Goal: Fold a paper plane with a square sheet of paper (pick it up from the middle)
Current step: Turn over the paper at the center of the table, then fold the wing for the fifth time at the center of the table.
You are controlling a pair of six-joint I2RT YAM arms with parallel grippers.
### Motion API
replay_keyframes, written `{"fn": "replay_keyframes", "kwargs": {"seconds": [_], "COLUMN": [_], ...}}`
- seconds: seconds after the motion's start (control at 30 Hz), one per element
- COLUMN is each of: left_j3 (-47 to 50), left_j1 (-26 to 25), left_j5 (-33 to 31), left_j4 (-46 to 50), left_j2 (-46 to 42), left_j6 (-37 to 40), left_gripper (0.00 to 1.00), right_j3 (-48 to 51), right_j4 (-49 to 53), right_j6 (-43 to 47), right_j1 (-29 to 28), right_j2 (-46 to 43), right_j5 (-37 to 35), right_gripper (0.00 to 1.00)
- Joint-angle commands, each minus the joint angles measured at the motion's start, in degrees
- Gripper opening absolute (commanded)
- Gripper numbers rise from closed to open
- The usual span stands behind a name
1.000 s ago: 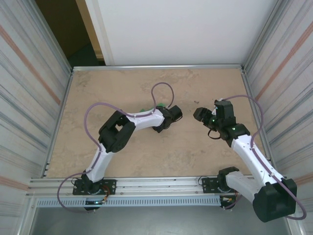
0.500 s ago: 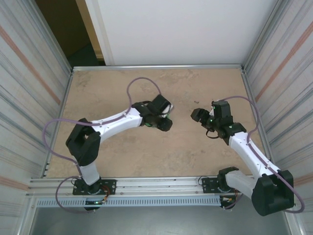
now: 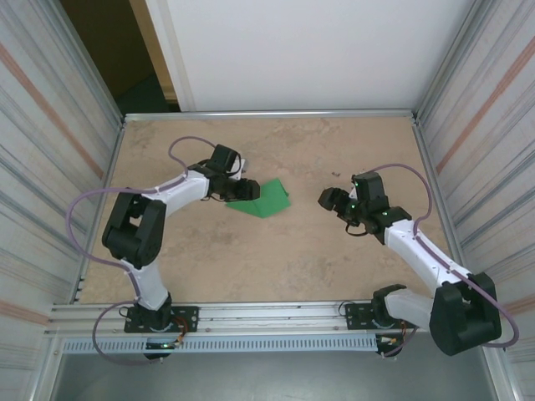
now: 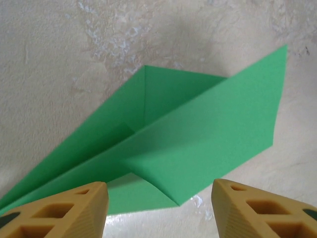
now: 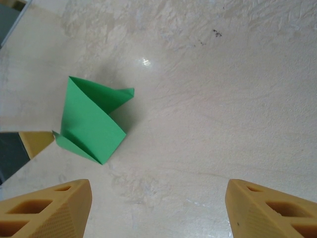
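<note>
Left gripper [image 4: 158, 184] backs off, jaws spread and empty, uncovering the green paper [image 3: 263, 199] it sat over 1 second ago. The paper now lies on the table [image 3: 334, 259] just ahead of the left fingertips, its near edge reaching in between them without being pinched. It is no flat square: the left wrist view shows at least 2 overlapping flaps, one broad panel lifting slightly off the layer beneath, with a long point running off to the left fingertip's side.

Right gripper [image 5: 158, 186], also wide open and holding nothing, has edged a little toward the paper, which sits well ahead of it and off to its left.

The folds so far appear to have held once released, but the shape is not yet a narrow dart, so more folding likely remains.
</note>
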State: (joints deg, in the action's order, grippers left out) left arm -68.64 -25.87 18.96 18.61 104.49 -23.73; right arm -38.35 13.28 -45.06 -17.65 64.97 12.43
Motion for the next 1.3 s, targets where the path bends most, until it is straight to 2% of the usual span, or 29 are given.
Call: {"fn": "replay_keyframes", "kwargs": {"seconds": [0.0,0.33,0.53,0.77,0.97,1.27], "left_j3": [-1.29,-4.23,-1.7,4.05,10.69,13.46], "left_j1": [0.62,0.65,0.03,-4.13,-6.59,-6.82], "left_j5": [3.06,1.01,2.79,3.63,3.7,4.44], "left_j4": [-2.57,-0.16,0.3,-1.93,-8.88,-11.58], "left_j2": [2.64,7.78,7.98,5.25,1.48,0.81], "left_j6": [-2.11,-6.04,-14.0,-25.29,-34.78,-39.48], "left_gripper": [0.58,0.56,0.53,0.52,0.49,0.44], "right_j3": [-1.18,-1.2,-1.01,-0.5,-0.58,0.69], "right_j4": [-0.62,-1.48,-3.42,-8.28,-12.71,-19.71], "right_j6": [-1.5,-3.13,-8.64,-17.22,-21.46,-29.94], "right_j1": [-0.63,-2.24,-5.76,-13.4,-19.21,-21.3], "right_j2": [1.01,2.67,5.11,10.13,15.39,20.73], "right_j5": [-0.1,-0.4,-0.64,-1.58,-3.47,-2.63], "right_gripper": [0.71,0.71,0.7,0.69,0.62,0.55]}}
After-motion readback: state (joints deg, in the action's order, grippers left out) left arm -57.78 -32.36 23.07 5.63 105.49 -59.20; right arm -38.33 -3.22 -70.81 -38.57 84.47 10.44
